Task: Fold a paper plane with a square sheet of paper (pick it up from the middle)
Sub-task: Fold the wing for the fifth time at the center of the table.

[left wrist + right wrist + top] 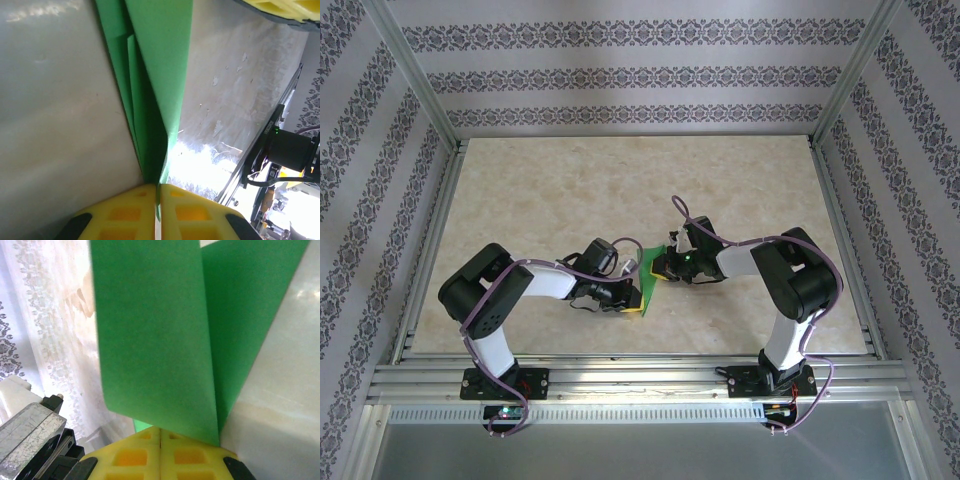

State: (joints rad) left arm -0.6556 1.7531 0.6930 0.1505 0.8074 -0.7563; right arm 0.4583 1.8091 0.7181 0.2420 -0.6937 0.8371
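Top view: green paper (648,272) sits between both arms over the pale marbled desk (570,190), patterned walls close around. Left wrist: left end effector (159,197) is clenched on the folded layers (thin, light, floppy, probably tears easily). Right wrist: right end effector (160,435) pinches the paper's edge; best gripped near creases.

top view: from above and behind the bases (505,385), over the table (560,190); wrist views: close along their fingers (120,215); all share the green paper (648,280).
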